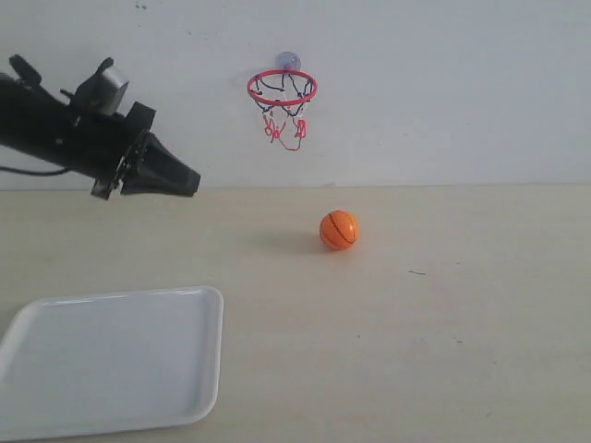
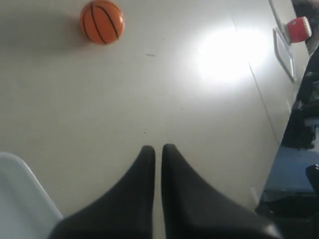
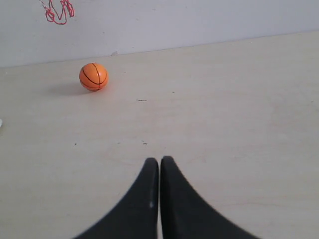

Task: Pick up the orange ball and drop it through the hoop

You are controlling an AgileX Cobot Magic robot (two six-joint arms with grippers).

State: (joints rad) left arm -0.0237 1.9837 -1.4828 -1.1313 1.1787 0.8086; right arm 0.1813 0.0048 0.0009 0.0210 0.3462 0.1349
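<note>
The orange ball (image 1: 339, 230) (image 2: 102, 22) (image 3: 93, 76) rests on the pale table, below and slightly right of the hoop (image 1: 283, 88). The hoop has a red ring, a dangling net and a bluish suction cup stuck to the white wall. Only the net's red loops (image 3: 59, 12) show in the right wrist view. My left gripper (image 1: 191, 181) (image 2: 158, 148) hangs above the table at the left, well away from the ball, shut and holding nothing. My right gripper (image 3: 159, 160) is shut and holding nothing too, pointing toward the ball from a distance; it is out of the exterior view.
A white tray (image 1: 111, 360) lies at the table's front left; its corner (image 2: 20, 199) shows beside my left fingers. The white wall (image 1: 443, 92) stands close behind the table. A red object (image 2: 299, 29) and dark clutter lie beyond the table's edge.
</note>
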